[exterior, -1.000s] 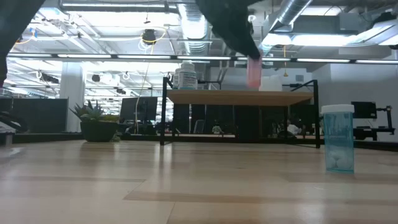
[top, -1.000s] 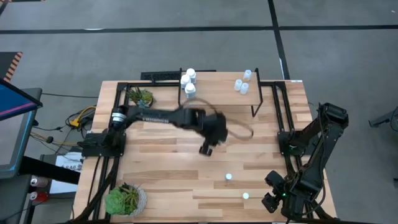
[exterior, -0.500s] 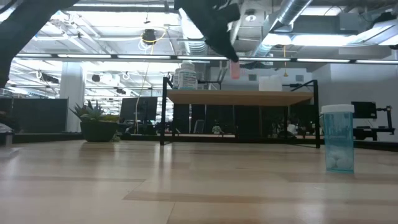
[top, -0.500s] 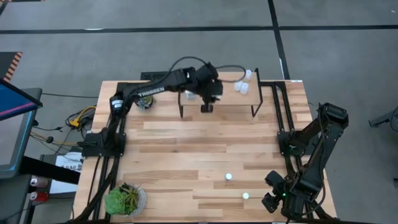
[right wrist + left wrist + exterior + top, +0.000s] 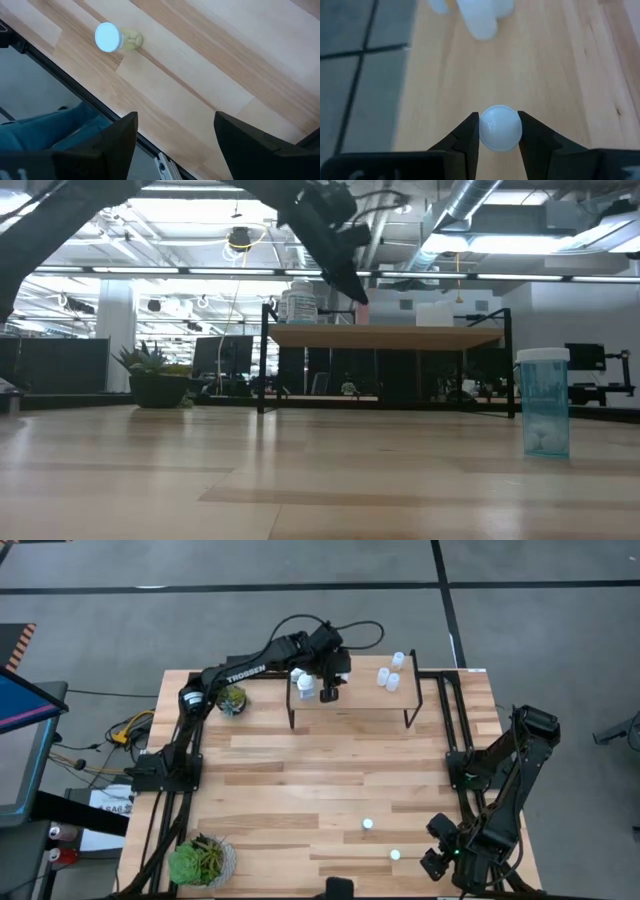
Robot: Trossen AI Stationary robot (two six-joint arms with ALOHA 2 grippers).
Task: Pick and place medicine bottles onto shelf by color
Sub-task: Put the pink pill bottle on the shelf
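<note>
Change since earlier: left gripper [image 5: 328, 690] had swung from over the middle of the table to above the shelf [image 5: 365, 700], carrying a small bottle [image 5: 500, 127] with it.
Left grip: fingers were clamped on either side of the bottle's white cap, a hold that kept it upright for setting down; its body colour could not be told from the wrist view.
Position over shelf: the gripper hung just beside the white bottles [image 5: 303, 680] at the shelf's left end, probably because the middle was the free spot for a new colour group.
Sorted so far: pale-blue bottles [image 5: 389, 673] stood together at the shelf's right end, well apart from the white ones.
Right arm: parked at the table's near right corner, right gripper [image 5: 172, 135] with fingers spread and nothing between them.
Left on table: two bottles [image 5: 368, 824] near the front edge, one of them a pale-blue bottle [image 5: 544, 401] close to the low camera.
Judgement: release onto the shelf looked like the next step.
</note>
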